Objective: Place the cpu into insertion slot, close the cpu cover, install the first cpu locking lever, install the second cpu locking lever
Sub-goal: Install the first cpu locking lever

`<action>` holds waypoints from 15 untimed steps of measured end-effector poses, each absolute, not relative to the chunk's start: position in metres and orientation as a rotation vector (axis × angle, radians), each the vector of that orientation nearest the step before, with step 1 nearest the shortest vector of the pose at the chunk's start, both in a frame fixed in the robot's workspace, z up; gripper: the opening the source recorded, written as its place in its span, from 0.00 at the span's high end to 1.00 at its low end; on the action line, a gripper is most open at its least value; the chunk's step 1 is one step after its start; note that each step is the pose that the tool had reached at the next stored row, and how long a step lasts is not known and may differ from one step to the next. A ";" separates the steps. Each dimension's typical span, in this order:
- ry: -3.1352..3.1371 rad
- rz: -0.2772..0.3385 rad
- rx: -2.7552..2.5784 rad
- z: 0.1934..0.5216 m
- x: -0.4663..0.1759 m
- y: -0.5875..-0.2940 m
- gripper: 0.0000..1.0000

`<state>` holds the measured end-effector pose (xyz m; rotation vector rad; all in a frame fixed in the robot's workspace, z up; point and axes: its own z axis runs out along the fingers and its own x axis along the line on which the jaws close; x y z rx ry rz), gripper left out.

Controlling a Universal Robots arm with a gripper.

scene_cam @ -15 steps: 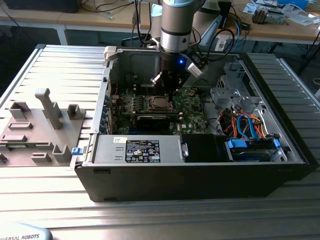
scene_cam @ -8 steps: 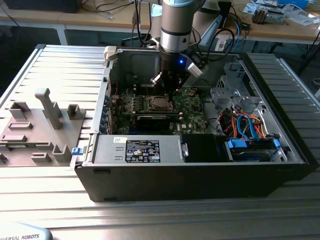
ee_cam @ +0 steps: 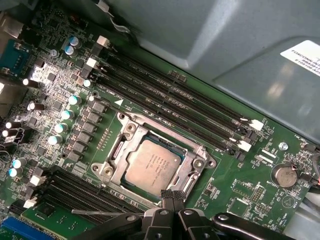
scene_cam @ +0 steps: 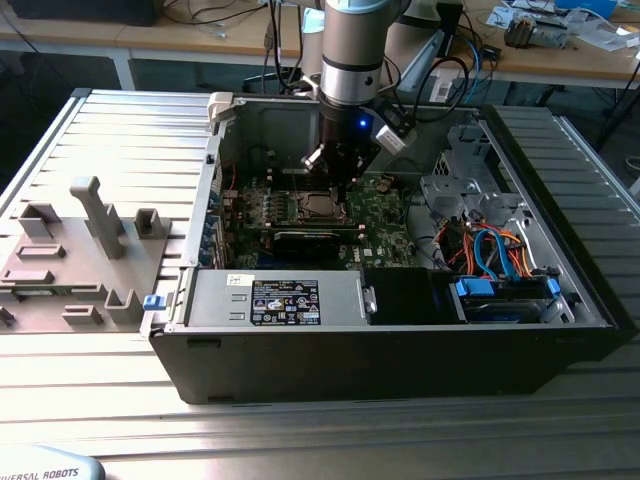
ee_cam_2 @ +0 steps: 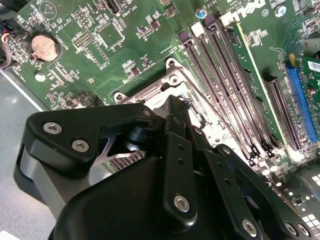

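Black tool (ee_cam: 172, 197) nearest the lens in the first wrist view, fingertips pinched together, holding nothing, poised at the edge of the cpu cover (ee_cam: 192, 167). Cover lies flat over the insertion slot (ee_cam: 116, 161); cpu (ee_cam: 151, 165) seated inside, silver top showing through the cut-out. Motherboard (ee_cam: 240, 190) sits within an open case (scene_cam: 400, 350).

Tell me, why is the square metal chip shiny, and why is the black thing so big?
In the first wrist view, light glares softly off the dull silver-grey square cpu sitting in its socket; in the second wrist view, the black metal pincer sits so near the camera that it looks big, shading the silvery frame beneath.
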<state>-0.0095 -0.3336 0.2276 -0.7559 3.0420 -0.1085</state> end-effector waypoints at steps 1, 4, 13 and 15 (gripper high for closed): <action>3.041 -0.109 -0.758 0.228 -0.010 -0.334 0.89; 3.040 -0.109 -0.764 0.228 -0.009 -0.334 0.89; 3.035 -0.108 -0.781 0.228 -0.009 -0.334 0.89; 3.033 -0.108 -0.788 0.228 -0.010 -0.334 0.89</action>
